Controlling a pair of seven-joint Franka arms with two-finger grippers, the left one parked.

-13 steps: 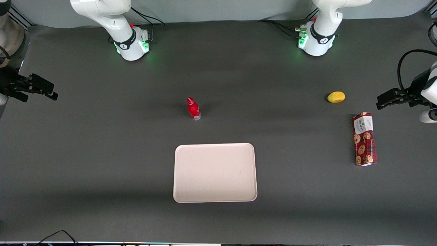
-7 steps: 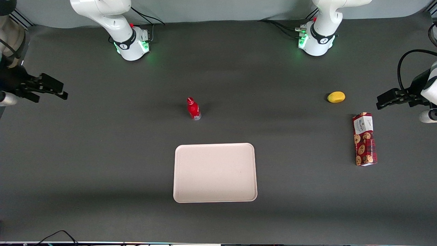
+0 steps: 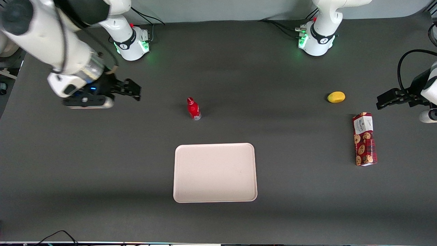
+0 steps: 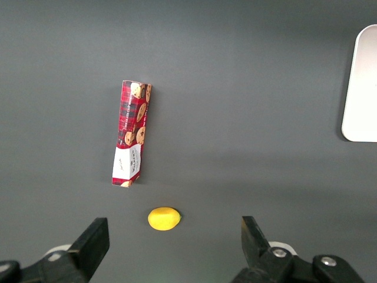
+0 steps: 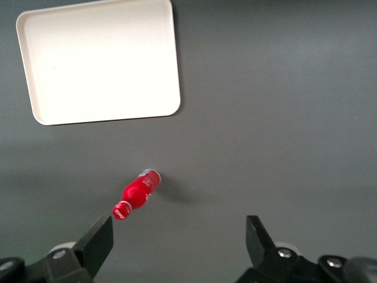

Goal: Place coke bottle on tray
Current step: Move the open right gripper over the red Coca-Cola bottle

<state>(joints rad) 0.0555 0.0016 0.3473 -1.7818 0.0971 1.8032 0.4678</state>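
The coke bottle (image 3: pixel 193 108) (image 5: pixel 135 193), small and red with a red cap and a silvery base, stands upright on the dark table. The pale cream tray (image 3: pixel 215 172) (image 5: pixel 100 62) lies flat with nothing on it, nearer to the front camera than the bottle. My gripper (image 3: pixel 135 91) (image 5: pixel 178 239) hovers above the table toward the working arm's end, a fair gap away from the bottle. Its fingers are spread wide open with nothing between them.
A yellow lemon-like fruit (image 3: pixel 336 97) (image 4: pixel 164 218) and a red patterned cookie box (image 3: pixel 364 139) (image 4: pixel 131 132) lie toward the parked arm's end of the table. The two arm bases (image 3: pixel 131 42) stand at the table's back edge.
The gripper has swung in from the table's edge toward the bottle, with more of the arm now in the front view. The bottle and tray have not moved.
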